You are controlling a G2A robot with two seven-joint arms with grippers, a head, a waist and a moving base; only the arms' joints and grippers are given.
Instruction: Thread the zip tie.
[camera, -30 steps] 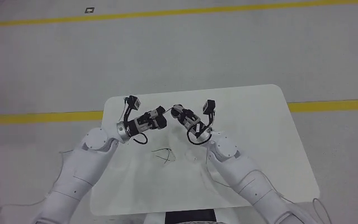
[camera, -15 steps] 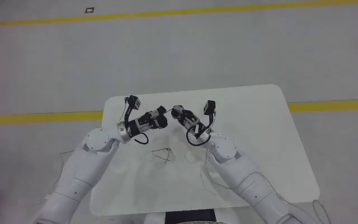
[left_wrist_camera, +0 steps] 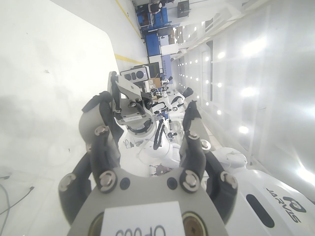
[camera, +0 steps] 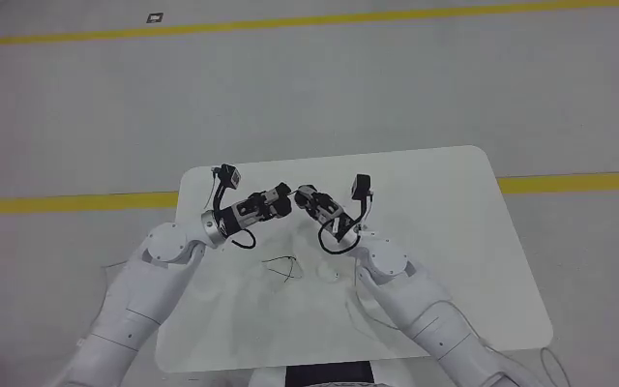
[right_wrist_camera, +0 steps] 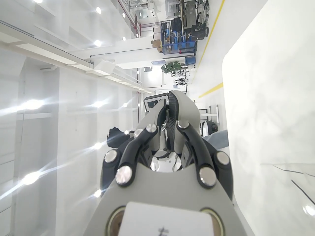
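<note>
Above the middle of the white table (camera: 435,193) my two grippers meet tip to tip. My left gripper (camera: 283,193) (left_wrist_camera: 147,101) is open, its black-taped fingertips (left_wrist_camera: 103,98) spread wide. My right gripper (camera: 303,195) (right_wrist_camera: 169,99) faces it closely and is shut, pads pressed together. I cannot tell whether anything thin sits between the pads. In the left wrist view the right gripper's fingers (left_wrist_camera: 114,87) lie just beyond one left fingertip. Loose black zip ties (camera: 283,266) (right_wrist_camera: 295,179) lie on the table below the grippers, nearer the robot.
A small pale object (camera: 332,274) rests on the table beside the zip ties. Thin grey strands (left_wrist_camera: 6,195) lie on the table surface. The table's right half and far edge have open room. Yellow floor lines (camera: 561,181) run past the table.
Both grippers have crept a little toward each other, narrowing the gap between their tips. The zip ties on the table have not moved.
</note>
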